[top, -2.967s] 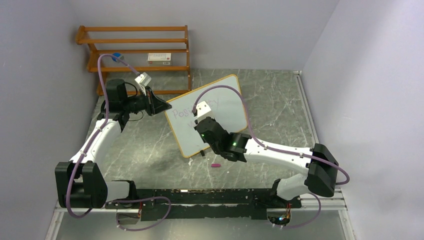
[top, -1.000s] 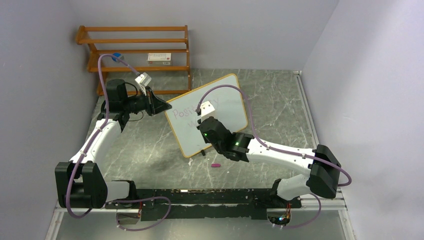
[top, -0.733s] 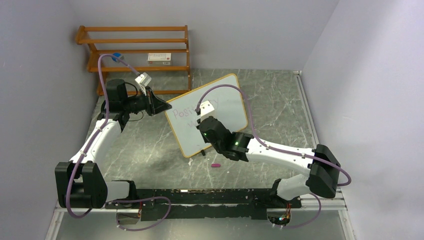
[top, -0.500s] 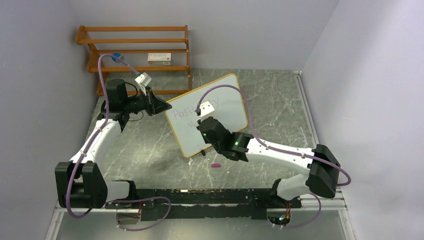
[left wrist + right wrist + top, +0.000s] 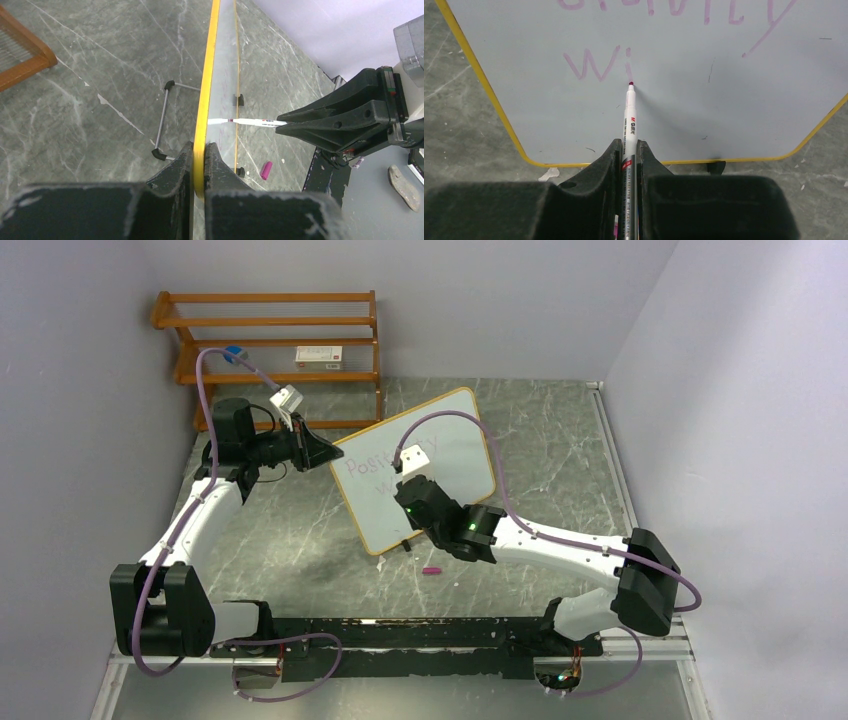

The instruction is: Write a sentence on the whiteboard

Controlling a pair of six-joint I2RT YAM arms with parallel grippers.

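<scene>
The whiteboard (image 5: 450, 445) stands tilted on the floor, yellow-framed. My left gripper (image 5: 322, 453) is shut on its left edge (image 5: 202, 130). My right gripper (image 5: 402, 495) is shut on a white marker (image 5: 629, 117) whose purple tip touches the whiteboard (image 5: 704, 100) just below the "i". The sentence (image 5: 596, 65) shows a top line cut off by the frame and a second line reading "wi". In the top view the sentence (image 5: 370, 468) is partly hidden by my right arm. The marker (image 5: 250, 121) also shows in the left wrist view, meeting the board's face.
A wooden rack (image 5: 270, 330) with a small box (image 5: 319, 355) stands at the back left. A purple marker cap (image 5: 432, 569) lies on the floor near the board's front foot; the cap (image 5: 266, 170) also shows in the left wrist view. Grey walls close in both sides.
My right gripper has shifted slightly right and down along the board with the marker, and the second line has grown. The left arm and the board have not moved.
</scene>
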